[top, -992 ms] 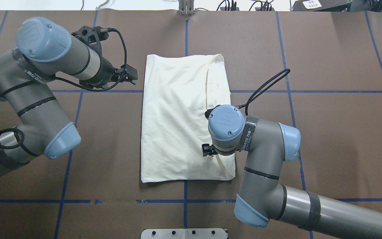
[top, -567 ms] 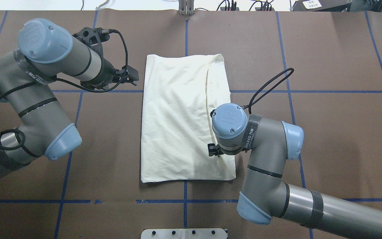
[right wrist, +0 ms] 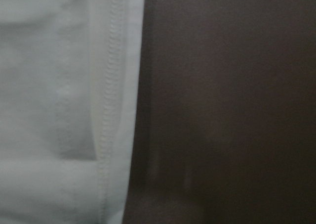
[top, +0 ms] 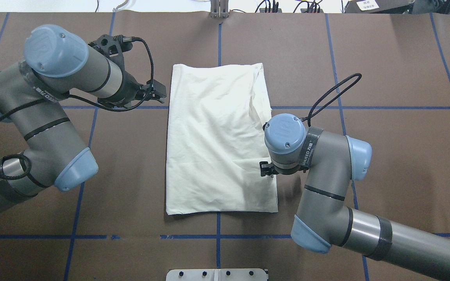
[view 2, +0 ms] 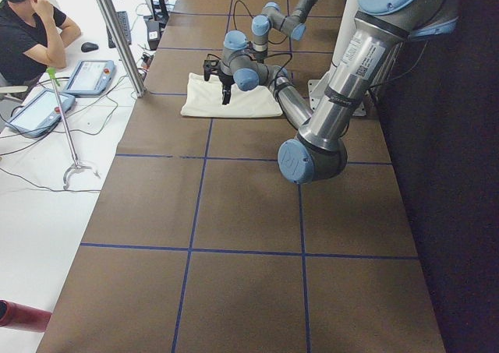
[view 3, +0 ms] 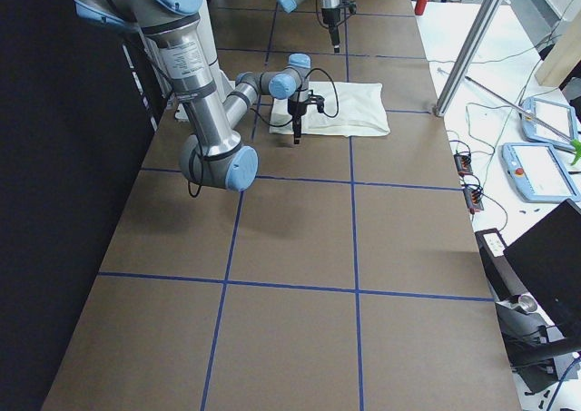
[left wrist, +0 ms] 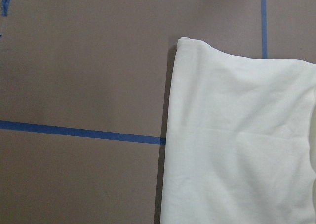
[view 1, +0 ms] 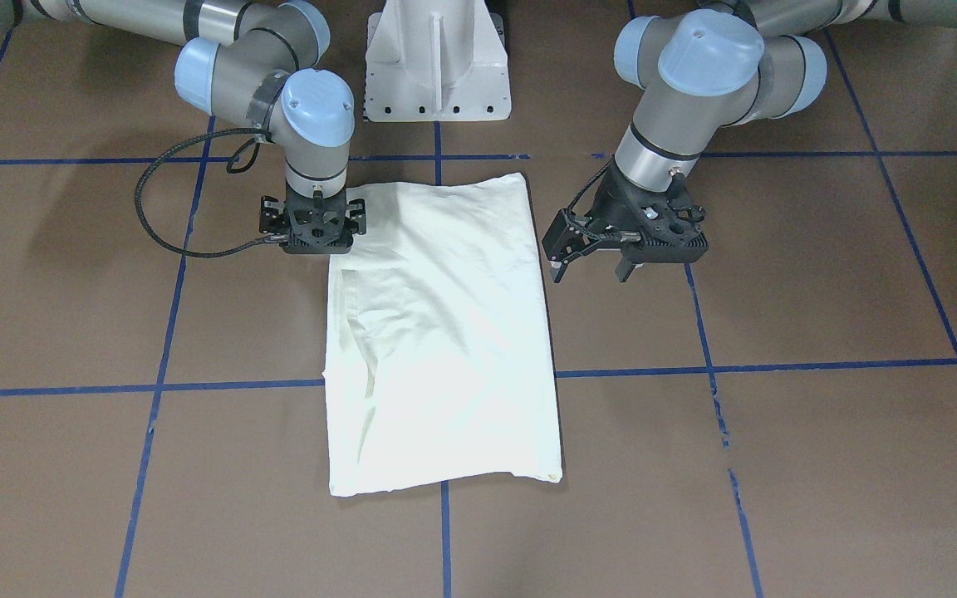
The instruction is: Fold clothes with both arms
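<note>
Centrally, shirt point(top: 217, 140): folded into a cream-white oblong that lies flat on the table's middle. Its plain side is up, and its long sides run away from the robot.
Shirt's surface: soft creases run along the side nearer the right arm. A stitched hem point(right wrist: 111, 85) fills the right wrist view's left part, next to bare table.
Left gripper point(view 1: 588, 270): sits just beside the shirt's left long edge and apart from the cloth, tilted toward it. Its fingers are spread wide with nothing between them.
Left wrist view: one shirt corner and a long edge lie on the brown cover, with a blue tape line point(left wrist: 79, 131) running up to the cloth.
Right gripper point(view 1: 312, 237): points straight down at the shirt's right long edge, toward the end nearer the robot. Its mount hides most of the fingers, so I cannot tell whether they are spread or closed, or whether they touch the cloth.
Table point(top: 385, 58): brown cover marked into a grid by blue tape.
Pedestal base point(view 1: 437, 62): white, between the two arms at the robot's edge of the table.
Person point(view 2: 27, 33): seated off the table's far side, near two tablets point(view 2: 90, 76).
</note>
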`<state>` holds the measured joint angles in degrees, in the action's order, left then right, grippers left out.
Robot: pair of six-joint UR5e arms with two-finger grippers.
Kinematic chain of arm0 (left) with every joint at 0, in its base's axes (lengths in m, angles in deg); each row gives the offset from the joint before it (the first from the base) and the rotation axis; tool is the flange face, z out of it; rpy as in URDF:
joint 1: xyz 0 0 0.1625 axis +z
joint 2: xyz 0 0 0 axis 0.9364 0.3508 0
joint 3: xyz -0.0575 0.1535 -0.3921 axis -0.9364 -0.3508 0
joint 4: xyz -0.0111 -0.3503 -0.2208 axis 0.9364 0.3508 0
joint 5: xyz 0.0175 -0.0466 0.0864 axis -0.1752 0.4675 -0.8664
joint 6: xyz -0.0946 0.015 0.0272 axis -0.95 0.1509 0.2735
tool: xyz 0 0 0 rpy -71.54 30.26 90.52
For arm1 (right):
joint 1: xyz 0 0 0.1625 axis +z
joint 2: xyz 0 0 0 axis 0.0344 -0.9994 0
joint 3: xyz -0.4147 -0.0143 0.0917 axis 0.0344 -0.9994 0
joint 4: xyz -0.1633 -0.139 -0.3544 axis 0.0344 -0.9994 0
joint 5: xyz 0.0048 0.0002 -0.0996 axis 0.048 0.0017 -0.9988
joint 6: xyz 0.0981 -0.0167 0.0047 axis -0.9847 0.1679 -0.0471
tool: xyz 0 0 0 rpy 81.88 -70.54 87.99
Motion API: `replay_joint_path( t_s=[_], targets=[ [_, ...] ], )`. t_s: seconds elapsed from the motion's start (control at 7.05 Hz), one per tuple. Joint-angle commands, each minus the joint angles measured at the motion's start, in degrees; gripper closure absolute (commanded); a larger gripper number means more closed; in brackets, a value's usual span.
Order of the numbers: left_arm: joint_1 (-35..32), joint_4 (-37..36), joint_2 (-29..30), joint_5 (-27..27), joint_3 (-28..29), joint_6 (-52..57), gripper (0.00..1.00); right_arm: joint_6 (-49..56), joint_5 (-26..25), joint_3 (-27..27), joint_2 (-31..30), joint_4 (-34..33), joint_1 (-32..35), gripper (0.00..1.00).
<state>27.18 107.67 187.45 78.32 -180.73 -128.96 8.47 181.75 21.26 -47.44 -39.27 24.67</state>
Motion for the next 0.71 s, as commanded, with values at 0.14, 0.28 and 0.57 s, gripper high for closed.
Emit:
replay_joint_path(
  t_s=[0.14,0.28,0.57],
  targets=[
    [0.5,0.0,0.0,0.0,-0.5,-0.4,0.00,0.3,1.9,3.9,0.1,0.4,3.6,0.00],
    [1.5,0.1,0.3,0.1,-0.7,-4.8,0.00,-0.3,2.0,6.5,0.2,2.2,4.4,0.00],
    [8.0,0.1,0.0,0.5,-2.0,-18.5,0.00,-4.4,4.2,7.5,-0.4,11.9,4.6,0.00]
  ],
)
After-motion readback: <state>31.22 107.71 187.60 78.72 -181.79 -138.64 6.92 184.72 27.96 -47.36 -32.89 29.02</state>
